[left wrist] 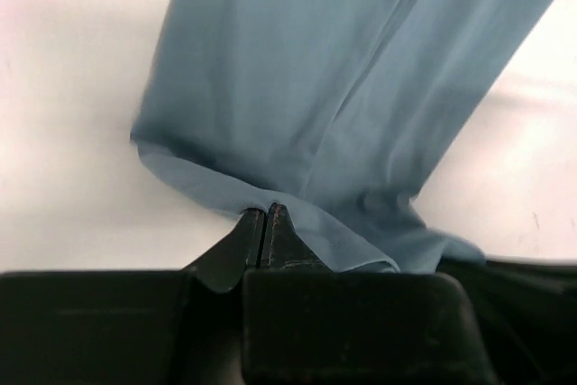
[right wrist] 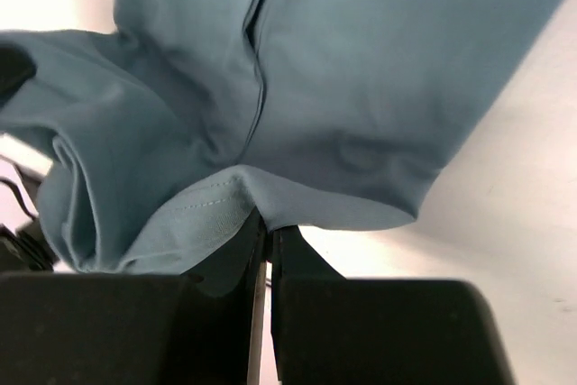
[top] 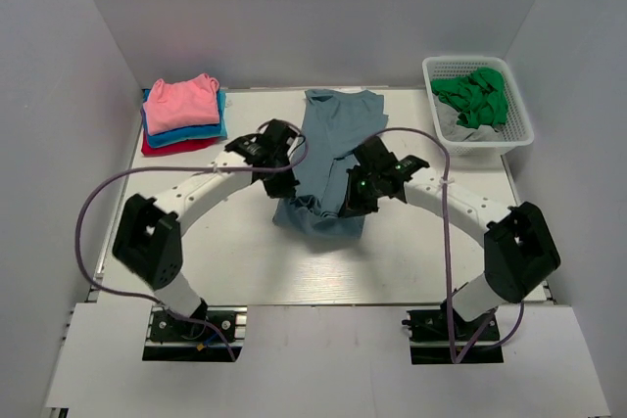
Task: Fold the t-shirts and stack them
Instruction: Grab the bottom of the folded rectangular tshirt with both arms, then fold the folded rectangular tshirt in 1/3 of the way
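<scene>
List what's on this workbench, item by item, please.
Surface: white table, no stains seen.
Job's things: slate-blue t-shirt mid-table, near end bunched; folded stack of pink, blue and red shirts far left.
Clutter: white mesh basket far right, holding green cloth and grey cloth.
Grippers: left gripper and right gripper, jaws shut on the slate-blue t-shirt.
Cables: purple cables loop left and right.
Surroundings: white walls.
</scene>
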Controlling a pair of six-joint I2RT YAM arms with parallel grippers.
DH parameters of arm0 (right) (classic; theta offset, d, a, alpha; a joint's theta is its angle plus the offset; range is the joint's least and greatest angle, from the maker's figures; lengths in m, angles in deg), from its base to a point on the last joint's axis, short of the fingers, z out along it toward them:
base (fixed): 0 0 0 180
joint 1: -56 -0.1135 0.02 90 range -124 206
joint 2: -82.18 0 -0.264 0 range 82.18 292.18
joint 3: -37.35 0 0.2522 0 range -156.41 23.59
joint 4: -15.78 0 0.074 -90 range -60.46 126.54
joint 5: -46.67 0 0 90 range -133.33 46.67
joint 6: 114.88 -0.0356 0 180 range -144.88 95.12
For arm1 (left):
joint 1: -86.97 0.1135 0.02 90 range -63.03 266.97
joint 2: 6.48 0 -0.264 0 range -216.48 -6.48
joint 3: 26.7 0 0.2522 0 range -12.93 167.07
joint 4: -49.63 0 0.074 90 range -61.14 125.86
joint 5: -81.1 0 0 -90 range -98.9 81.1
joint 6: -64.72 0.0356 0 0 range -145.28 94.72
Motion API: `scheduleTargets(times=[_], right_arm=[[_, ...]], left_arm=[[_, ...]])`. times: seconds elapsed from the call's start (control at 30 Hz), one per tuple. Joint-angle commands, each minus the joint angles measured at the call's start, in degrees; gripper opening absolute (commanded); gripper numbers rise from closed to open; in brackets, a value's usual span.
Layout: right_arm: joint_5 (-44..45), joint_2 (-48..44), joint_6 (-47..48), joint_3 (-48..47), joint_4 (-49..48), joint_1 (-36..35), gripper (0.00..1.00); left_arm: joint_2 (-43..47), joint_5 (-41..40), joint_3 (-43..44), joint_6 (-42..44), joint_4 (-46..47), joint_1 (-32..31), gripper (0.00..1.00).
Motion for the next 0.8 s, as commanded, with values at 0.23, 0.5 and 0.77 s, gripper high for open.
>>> scheduleTargets(times=[0.23,0.5,0.77], right_arm=[[0.0,8.2,6.6,-14.6,5.0,7.3,0.00],[-1.5,14.2,7.1,-20.7,5.4,11.7,0.00],[-2.4,19.2,8.6,-24.4,3.9,15.3,0.00]], left_arm=[[-19.0,-6.7,29.4,8.0,-6.8,2.0,0.00],[-26.3,-5.1,39.4,9.2,-7.2,5.0,0.00],[-31.0,-0.9,42.6,11.8,-1.6,7.2,0.00]])
